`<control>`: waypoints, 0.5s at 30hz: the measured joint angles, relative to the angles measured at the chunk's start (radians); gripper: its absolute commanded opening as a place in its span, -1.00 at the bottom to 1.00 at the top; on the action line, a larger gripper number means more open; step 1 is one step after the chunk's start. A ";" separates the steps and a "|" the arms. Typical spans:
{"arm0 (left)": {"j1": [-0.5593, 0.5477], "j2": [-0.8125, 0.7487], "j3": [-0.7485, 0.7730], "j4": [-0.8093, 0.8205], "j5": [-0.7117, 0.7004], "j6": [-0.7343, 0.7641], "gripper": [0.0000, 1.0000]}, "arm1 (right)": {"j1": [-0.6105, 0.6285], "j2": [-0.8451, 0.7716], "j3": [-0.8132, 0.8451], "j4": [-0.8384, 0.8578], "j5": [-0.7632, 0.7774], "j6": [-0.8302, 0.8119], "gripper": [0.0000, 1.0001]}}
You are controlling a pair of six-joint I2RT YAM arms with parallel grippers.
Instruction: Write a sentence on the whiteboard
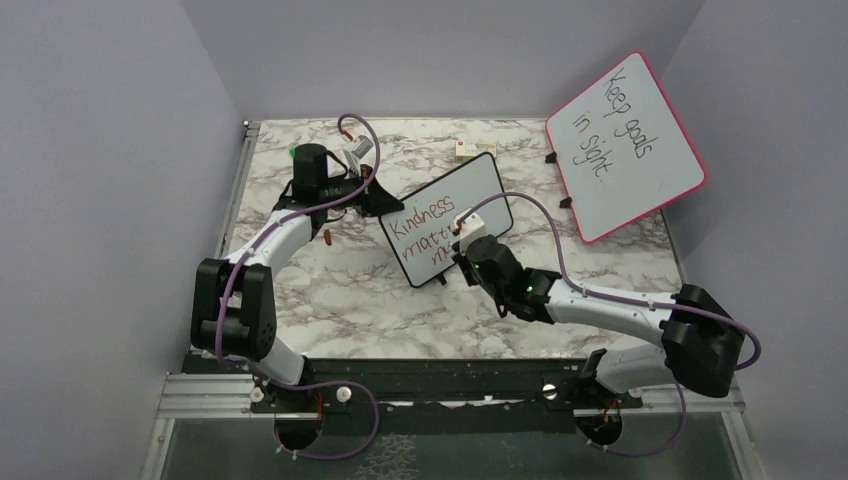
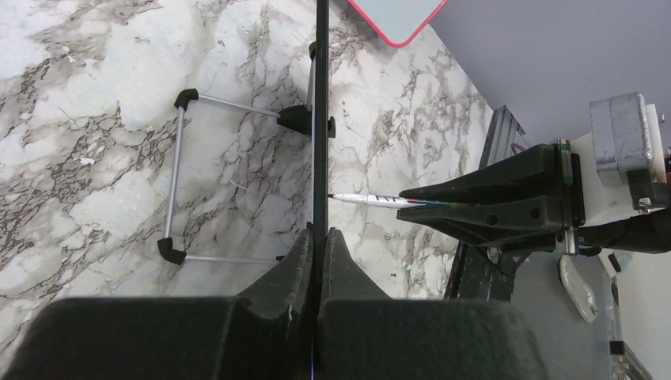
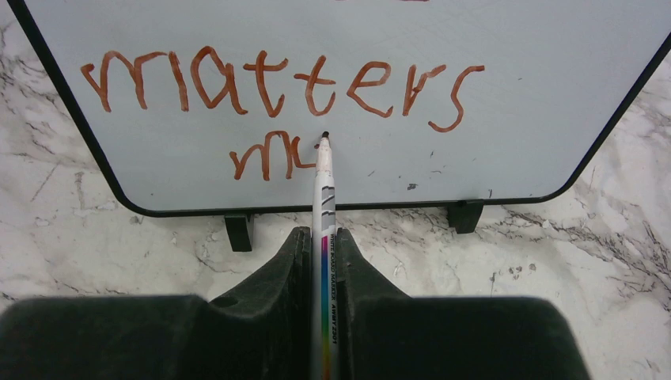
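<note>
The whiteboard point(image 1: 470, 190) stands tilted mid-table on little black feet, and its face fills the right wrist view point(image 3: 514, 95). The red-brown sentence point(image 1: 425, 225) reads "Kindness", then "matters" point(image 3: 277, 79), then "mu" on a third line. My right gripper point(image 3: 322, 233) is shut on a white marker point(image 3: 323, 182), whose tip touches the board just right of the "u". My left gripper point(image 2: 320, 233) is shut on the board's thin black edge point(image 2: 320, 119), seen edge-on. It holds the board's left corner in the top view point(image 1: 385, 200). The marker also shows in the left wrist view point(image 2: 372, 199).
A larger pink-framed board point(image 1: 625, 145) reading "Keep goals in sight" leans at the back right. A small white object point(image 1: 462, 152) lies at the back. A small red-brown cap point(image 1: 329, 238) lies left of the whiteboard. A wire stand point(image 2: 180, 174) sits behind the whiteboard.
</note>
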 measured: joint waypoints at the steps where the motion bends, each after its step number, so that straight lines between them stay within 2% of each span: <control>1: 0.000 0.000 0.000 0.000 0.000 0.000 -1.00 | 0.000 0.000 0.003 0.005 0.000 0.000 -0.99; 15: 0.000 0.000 0.000 0.000 0.000 0.000 -1.00 | 0.000 -0.001 0.005 0.016 0.000 0.007 -0.99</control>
